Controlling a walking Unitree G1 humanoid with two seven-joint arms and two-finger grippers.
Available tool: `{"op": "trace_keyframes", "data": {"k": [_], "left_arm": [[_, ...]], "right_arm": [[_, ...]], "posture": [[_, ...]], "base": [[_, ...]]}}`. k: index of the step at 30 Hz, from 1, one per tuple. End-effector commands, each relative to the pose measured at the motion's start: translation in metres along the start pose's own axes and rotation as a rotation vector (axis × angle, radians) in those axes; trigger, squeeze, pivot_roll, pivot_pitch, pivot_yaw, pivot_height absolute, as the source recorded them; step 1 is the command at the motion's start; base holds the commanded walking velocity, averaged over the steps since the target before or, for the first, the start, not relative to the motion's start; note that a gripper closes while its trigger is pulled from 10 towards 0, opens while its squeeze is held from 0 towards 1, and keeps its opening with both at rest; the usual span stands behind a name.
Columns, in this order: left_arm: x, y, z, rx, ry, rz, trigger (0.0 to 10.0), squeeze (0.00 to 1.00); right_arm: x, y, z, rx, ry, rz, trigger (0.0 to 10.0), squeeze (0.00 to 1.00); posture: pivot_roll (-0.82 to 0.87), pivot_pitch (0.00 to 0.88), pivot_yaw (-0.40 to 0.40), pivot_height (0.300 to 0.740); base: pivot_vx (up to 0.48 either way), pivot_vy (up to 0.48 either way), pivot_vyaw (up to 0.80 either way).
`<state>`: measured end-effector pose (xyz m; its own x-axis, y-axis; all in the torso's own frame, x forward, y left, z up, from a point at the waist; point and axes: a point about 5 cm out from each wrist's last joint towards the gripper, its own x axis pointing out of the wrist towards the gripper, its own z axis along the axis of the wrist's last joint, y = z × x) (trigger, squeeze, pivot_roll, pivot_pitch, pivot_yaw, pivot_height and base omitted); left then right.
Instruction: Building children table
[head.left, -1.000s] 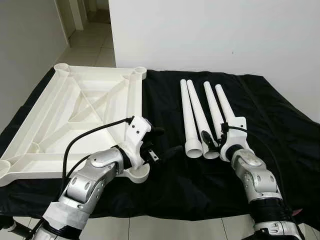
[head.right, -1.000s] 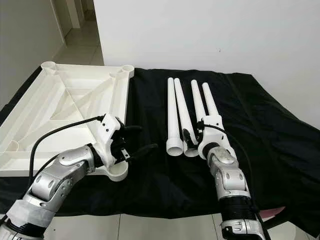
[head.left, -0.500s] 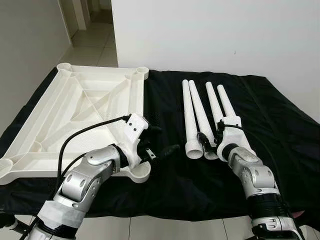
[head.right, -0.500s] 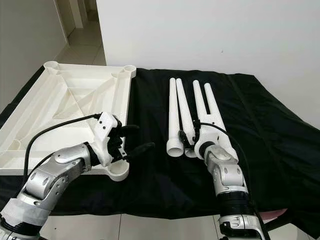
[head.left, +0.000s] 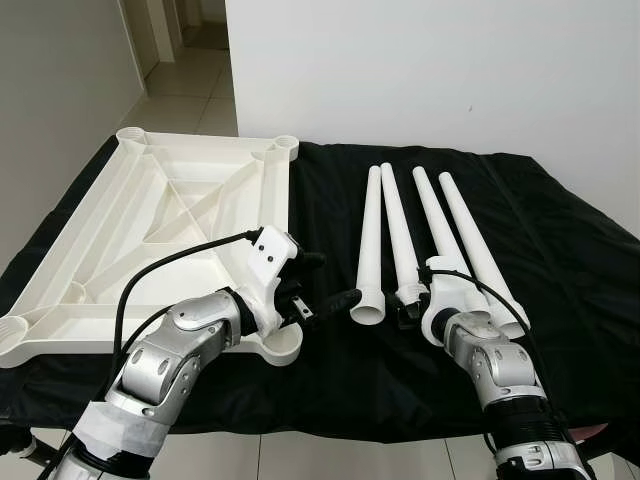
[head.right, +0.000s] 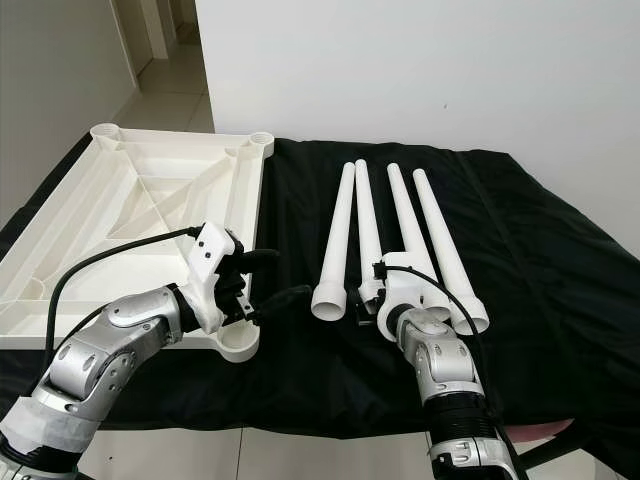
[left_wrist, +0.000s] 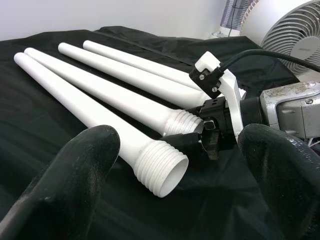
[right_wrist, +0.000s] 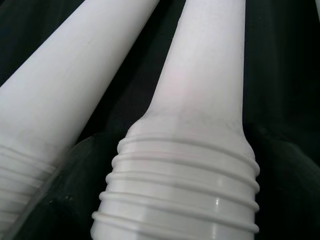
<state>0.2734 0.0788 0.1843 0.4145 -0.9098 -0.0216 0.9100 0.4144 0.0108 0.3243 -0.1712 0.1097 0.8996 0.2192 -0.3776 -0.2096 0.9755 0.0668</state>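
Left end effector hovers with fingers spread beside the upturned white table top on the black-draped tabletop. Next over, the leftmost table leg has swung its threaded end outward. Right end effector now clamps the second leg at its threaded end.

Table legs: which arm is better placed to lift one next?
Right. The right gripper already sits at the threaded end of the second leg, fingers either side of it. The left gripper hovers open between the tabletop and the leftmost leg.
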Motion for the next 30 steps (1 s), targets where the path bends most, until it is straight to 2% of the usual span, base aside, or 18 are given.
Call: {"op": "trace_keyframes", "data": {"k": [1, 2, 3, 4, 5, 13, 15, 16, 18, 19, 22, 30], "left_arm": [[0.0, -0.001, 0.003, 0.012, 0.0, -0.004, 10.0, 0.0], [0.0, -0.001, 0.003, 0.012, 0.0, -0.004, 10.0, 0.0], [0.001, -0.001, 0.003, 0.014, -0.001, 0.004, 10.0, 0.0], [0.001, -0.001, 0.003, 0.014, -0.001, 0.004, 10.0, 0.0], [0.001, 0.0, 0.004, 0.02, -0.002, 0.016, 10.0, 0.0], [0.001, 0.004, 0.004, 0.03, -0.015, 0.057, 10.0, 0.0], [0.001, 0.008, 0.004, 0.033, -0.024, 0.087, 10.0, 0.0], [0.001, 0.011, 0.005, 0.027, -0.032, 0.106, 10.0, 0.0], [0.001, 0.013, 0.005, 0.021, -0.037, 0.117, 10.0, 0.0], [0.001, 0.018, 0.006, 0.012, -0.043, 0.135, 10.0, 0.0], [0.001, 0.026, 0.008, 0.0, -0.05, 0.167, 10.0, 0.0], [0.005, 0.035, 0.013, -0.014, -0.065, 0.198, 10.0, 0.0]], "right_arm": [[0.001, 0.001, -0.017, 0.004, 0.069, -0.005, 9.1, 0.0], [0.001, 0.001, -0.017, 0.004, 0.069, -0.005, 9.1, 0.0], [0.001, 0.001, -0.016, -0.007, 0.051, -0.005, 1.6, 0.0], [0.001, 0.001, -0.016, -0.007, 0.051, -0.005, 1.6, 0.0], [0.001, 0.003, -0.017, -0.031, 0.026, -0.007, 0.0, 0.0], [-0.003, 0.011, -0.016, -0.084, -0.077, 0.011, 0.0, 0.0], [-0.004, 0.012, -0.012, -0.094, -0.134, -0.004, 0.0, 0.0], [-0.006, 0.014, -0.007, -0.079, -0.191, 0.001, 0.7, 0.0], [-0.007, 0.015, -0.003, -0.068, -0.229, 0.006, 0.7, 0.0], [-0.008, 0.013, 0.002, -0.04, -0.271, -0.013, 10.0, 0.0], [-0.01, 0.01, 0.011, -0.015, -0.349, -0.055, 10.0, 0.0], [-0.013, 0.01, 0.017, -0.004, -0.427, -0.068, 10.0, 0.0]], "posture": [[0.02, 0.014, -0.023, 0.74], [0.02, 0.014, -0.023, 0.74], [0.02, 0.015, -0.022, 0.74], [0.02, 0.015, -0.022, 0.74], [0.02, 0.019, -0.022, 0.74], [0.02, 0.03, -0.025, 0.74], [0.02, 0.034, -0.027, 0.74], [0.02, 0.034, -0.027, 0.74], [0.02, 0.034, -0.027, 0.74], [0.02, 0.037, -0.027, 0.74], [0.01, 0.04, -0.026, 0.74], [0.01, 0.039, -0.028, 0.74]], "base": [[0.0, 0.0, 0.0], [0.0, 0.0, 0.0], [0.0, 0.0, 0.0], [0.0, 0.0, 0.0], [0.0, 0.0, 0.0], [0.0, 0.0, 0.0], [0.0, 0.0, 0.0], [0.0, 0.0, 0.0], [0.0, 0.0, 0.0], [0.0, 0.0, 0.0], [0.0, 0.0, 0.0], [0.0, 0.0, 0.0]]}}
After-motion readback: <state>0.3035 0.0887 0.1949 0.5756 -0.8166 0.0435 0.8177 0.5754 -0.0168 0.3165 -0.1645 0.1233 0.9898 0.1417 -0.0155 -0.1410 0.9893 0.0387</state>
